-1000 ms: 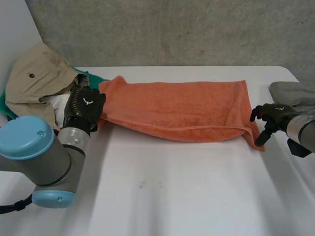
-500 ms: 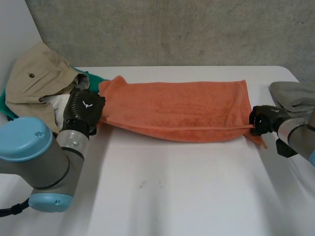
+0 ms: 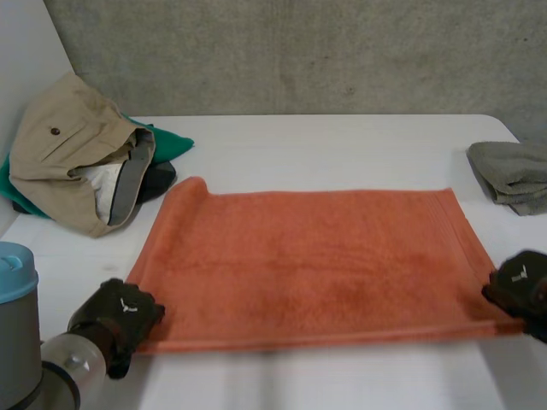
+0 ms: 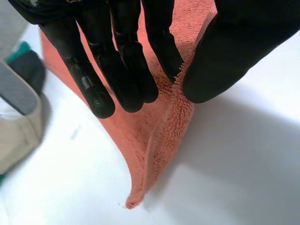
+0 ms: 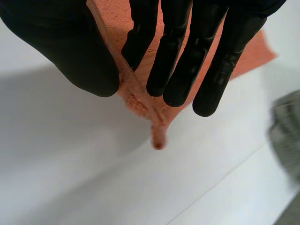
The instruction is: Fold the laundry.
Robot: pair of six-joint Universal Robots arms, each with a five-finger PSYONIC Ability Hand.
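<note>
Since your left hand [image 3: 115, 318] and right hand [image 3: 520, 282] just pinch the orange towel [image 3: 316, 256] by its near corners, a jerk could free one.

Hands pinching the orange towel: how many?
2. The left hand pinches the towel at its near left corner; the right hand at its near right corner.
</note>
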